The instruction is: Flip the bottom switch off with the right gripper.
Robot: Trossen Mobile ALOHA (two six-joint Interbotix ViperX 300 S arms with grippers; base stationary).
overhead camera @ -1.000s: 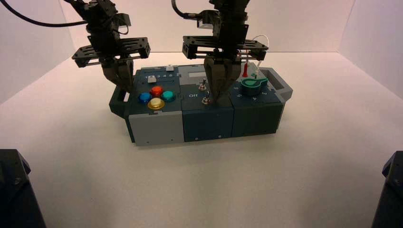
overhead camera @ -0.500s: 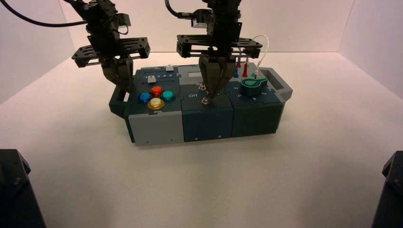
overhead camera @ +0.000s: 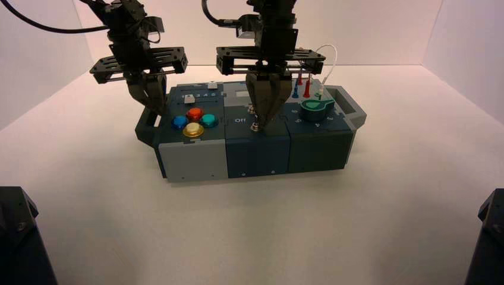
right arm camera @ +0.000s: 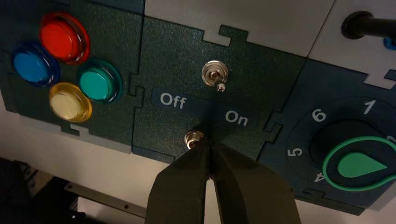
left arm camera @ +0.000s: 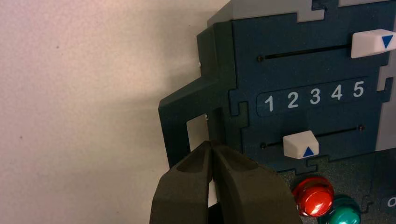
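Black right gripper (overhead camera: 267,122), dark tapered fingers pressed together, is over the box's middle panel, tips at the small silver metal bottom switch (right arm camera: 194,138), nearer the box's front edge, below the "Off"/"On" lettering (right arm camera: 203,109). Black left gripper (overhead camera: 160,111), fingers also together, waits above the box's left-end handle (left arm camera: 187,112).

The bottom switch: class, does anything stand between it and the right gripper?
Nothing visible does: the right gripper has its fingertips right at the bottom switch, though contact is unclear.
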